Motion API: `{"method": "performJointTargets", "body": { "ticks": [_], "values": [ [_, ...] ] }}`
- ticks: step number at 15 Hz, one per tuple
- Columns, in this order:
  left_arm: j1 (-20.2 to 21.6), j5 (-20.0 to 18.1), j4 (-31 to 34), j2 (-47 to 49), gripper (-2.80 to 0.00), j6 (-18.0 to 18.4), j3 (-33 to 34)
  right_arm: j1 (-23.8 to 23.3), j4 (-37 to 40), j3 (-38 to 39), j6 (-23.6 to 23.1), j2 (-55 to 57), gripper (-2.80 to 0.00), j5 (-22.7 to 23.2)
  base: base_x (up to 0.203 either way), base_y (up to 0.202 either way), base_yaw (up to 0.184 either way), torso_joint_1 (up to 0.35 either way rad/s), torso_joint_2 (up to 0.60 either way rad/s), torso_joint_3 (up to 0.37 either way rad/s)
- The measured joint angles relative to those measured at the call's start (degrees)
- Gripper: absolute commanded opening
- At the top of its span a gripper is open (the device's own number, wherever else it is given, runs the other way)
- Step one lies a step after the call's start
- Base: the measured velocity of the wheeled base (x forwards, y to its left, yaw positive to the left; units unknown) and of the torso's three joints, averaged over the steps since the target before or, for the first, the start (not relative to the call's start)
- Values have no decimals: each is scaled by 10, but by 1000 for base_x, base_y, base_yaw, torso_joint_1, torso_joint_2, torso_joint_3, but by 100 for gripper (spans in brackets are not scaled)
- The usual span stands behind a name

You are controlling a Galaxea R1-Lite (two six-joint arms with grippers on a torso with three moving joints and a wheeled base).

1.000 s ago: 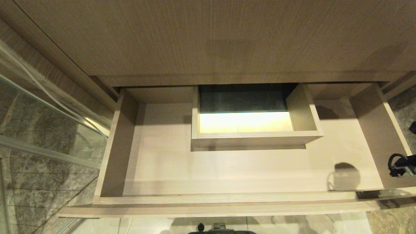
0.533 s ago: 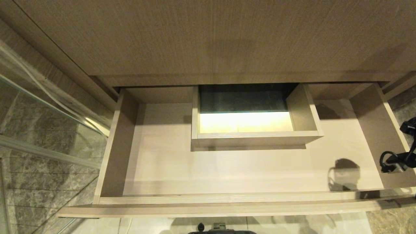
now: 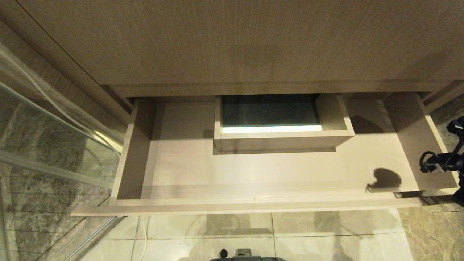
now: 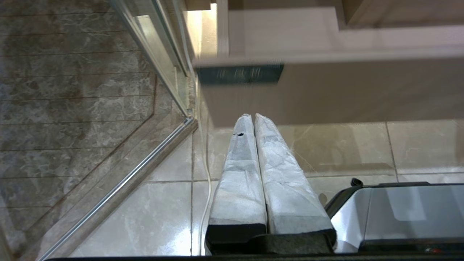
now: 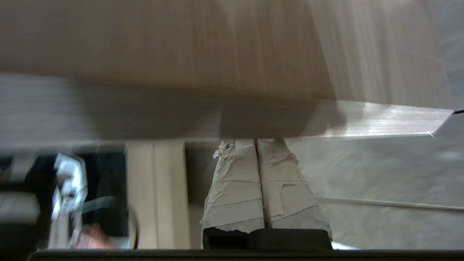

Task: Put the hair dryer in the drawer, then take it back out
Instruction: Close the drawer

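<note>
Right pincer (image 5: 256, 142) closed, beside drawer (image 3: 253, 208)

We see the drawer (image 3: 253, 174) pulled out from under the wood panel (image 3: 232, 43), which stands above and behind it. Inside the drawer, at the back centre, sits a boxed cutout (image 3: 282, 136). To the left of the drawer is a glass panel (image 3: 43, 145), and before the drawer front lies the tiled floor (image 3: 308, 232). The right arm (image 3: 440, 161) is at the right wall of the drawer, near its front corner. The left tool (image 4: 253, 119) hangs low, below the drawer front and over the floor.
</note>
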Motion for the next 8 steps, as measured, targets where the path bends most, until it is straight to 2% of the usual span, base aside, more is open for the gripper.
{"method": "performJointTargets", "body": {
  "ticks": [4,8],
  "values": [
    [0,0,0,0,-280,0,0,0,-83,-4,-1,-10,-280,38,0,0,0,0,0,0],
    [0,0,0,0,-280,0,0,5,-248,-3,-13,-30,-280,122,0,0,0,0,0,0]
  ]
}}
